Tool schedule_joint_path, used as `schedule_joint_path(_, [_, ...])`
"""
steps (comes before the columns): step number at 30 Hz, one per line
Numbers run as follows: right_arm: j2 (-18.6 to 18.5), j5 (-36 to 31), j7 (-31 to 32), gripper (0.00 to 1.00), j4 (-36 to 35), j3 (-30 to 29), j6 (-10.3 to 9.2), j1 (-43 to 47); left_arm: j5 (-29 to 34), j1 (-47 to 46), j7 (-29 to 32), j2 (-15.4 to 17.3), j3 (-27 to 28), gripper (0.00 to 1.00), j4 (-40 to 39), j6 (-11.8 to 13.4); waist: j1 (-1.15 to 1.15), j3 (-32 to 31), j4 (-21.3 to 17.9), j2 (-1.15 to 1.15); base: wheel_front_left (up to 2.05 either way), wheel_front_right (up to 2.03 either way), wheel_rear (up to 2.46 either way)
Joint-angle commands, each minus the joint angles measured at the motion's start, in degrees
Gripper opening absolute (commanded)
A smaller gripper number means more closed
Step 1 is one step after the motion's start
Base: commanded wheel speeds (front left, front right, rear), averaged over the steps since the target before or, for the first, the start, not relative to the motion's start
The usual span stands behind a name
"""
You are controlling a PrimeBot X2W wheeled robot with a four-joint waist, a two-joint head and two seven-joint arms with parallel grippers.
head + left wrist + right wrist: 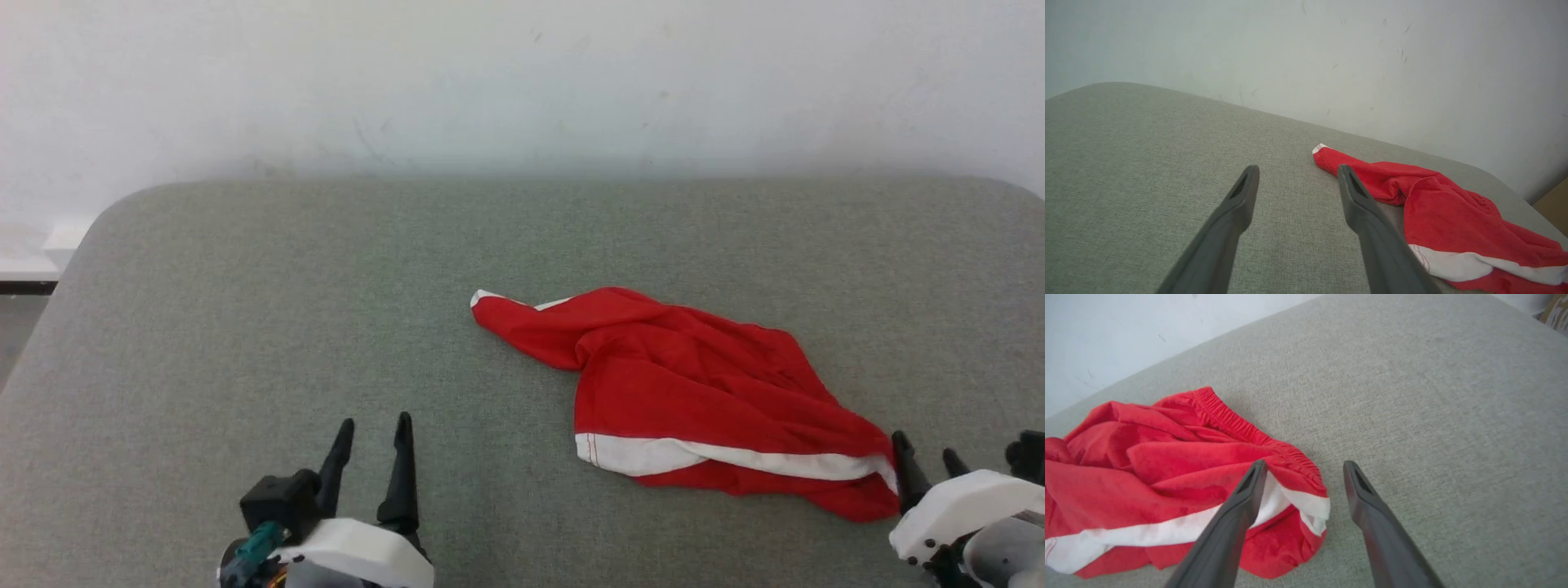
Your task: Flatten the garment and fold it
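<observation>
Starting the flatten, by my read: the garment (694,367) lies crumpled on the table (245,286), around 4 o'clock from the middle of the head view, nothing spread yet. Both sets of jaws stand apart and empty. Your left gripper (375,420) hovers at 7 o'clock, well apart from the cloth. Your right gripper (924,445) sits at 4 o'clock, just beside the heap's near corner; can't tell if a finger touches the cloth.

How I'd run it:
- Right wrist view: the elastic waistband (1237,424) runs bunched along the heap's edge and ends by the white stripe (1302,503), right ahead of the jaws. Pinch there, on the waistband, not the loose fold under it.
- Send the left to the leg tip (487,298), the white-trimmed end poking out at 10 o'clock from the heap. Cleanest free corner you have.
- Fabric looks thin and slippery; close low against the table or the jaws likely skate over it.
- Lift a little, pull the two grips apart along the 10-to-4 line, then drag toward 6 o'clock so the table strips the wrinkles.
- Risk: catching both legs in one pinch locks the twist in.
</observation>
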Motion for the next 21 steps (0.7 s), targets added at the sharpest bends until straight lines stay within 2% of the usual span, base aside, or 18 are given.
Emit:
schedule_joint_path(1, [-0.02, 0.68, -0.85, 1.00, -0.57, -0.18, -0.05, 1.19, -0.30, -0.76, 0.70, -0.25, -0.51, 1.00, 0.03, -0.56, 0.01, -0.19, -0.46, 0.01, 0.00, 0.00, 0.00])
schedule_joint_path(4, [-0.02, 2.50, -3.25, 1.00, -2.53, -0.88, -0.05, 2.50, -1.41, -4.44, 5.87, -0.35, -3.42, 1.00, -0.25, -1.33, 0.01, 0.09, -1.31, 0.01, 0.00, 0.00, 0.00])
schedule_joint_path(7, [-0.02, 3.53, -4.34, 1.00, -4.20, -1.28, -0.05, 3.66, -1.98, -9.54, 14.52, -0.44, -8.08, 1.00, 1.11, -1.68, 0.01, 0.46, -2.30, 0.01, 0.00, 0.00, 0.00])
schedule_joint_path(10, [-0.02, 4.34, -4.46, 1.00, -5.43, -1.03, -0.05, 4.15, -3.23, -14.55, 24.99, -0.50, -12.88, 1.00, 4.84, -0.80, 0.01, 1.17, -3.87, 0.01, 0.00, 0.00, 0.00])
schedule_joint_path(14, [-0.02, 4.96, -4.44, 1.00, -6.41, -0.70, -0.05, 3.97, -4.17, -20.40, 38.15, -0.51, -19.12, 1.00, 11.72, 1.58, 0.01, 2.53, -5.98, 0.01, 0.00, 0.00, 0.00])
schedule_joint_path(16, [-0.02, 5.25, -4.45, 1.00, -6.60, -0.53, -0.05, 3.74, -4.73, -22.69, 41.45, -0.52, -21.24, 1.00, 14.26, 2.49, 0.01, 3.35, -7.09, 0.01, 0.00, 0.00, 0.00])
schedule_joint_path(21, [-0.02, 5.76, -4.98, 1.00, -6.45, -0.23, -0.05, 3.13, -6.40, -26.25, 42.77, -0.52, -24.35, 1.00, 19.93, 5.01, 0.01, 5.24, -9.41, 0.01, 0.00, 0.00, 0.00])
